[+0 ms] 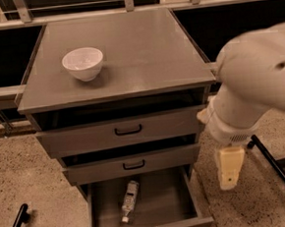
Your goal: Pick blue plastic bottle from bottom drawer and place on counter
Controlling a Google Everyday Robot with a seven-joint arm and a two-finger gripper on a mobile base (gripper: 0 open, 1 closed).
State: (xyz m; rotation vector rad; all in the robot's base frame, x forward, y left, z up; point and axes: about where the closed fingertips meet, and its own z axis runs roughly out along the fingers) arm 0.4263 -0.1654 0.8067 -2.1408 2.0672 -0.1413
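The blue plastic bottle (129,200) lies on its side in the open bottom drawer (156,223), left of its middle, with the white cap toward the front. The counter (142,51) is the grey top of the cabinet. My gripper (230,170) hangs from the large white arm (258,86) to the right of the cabinet, outside the drawer. It sits level with the middle drawer and well to the right of the bottle. It holds nothing that shows.
A white bowl (83,63) stands on the counter's left side. The two upper drawers (129,130) with black handles are slightly open. Black legs (274,164) stand on the speckled floor at right, and a black bar (16,226) at lower left.
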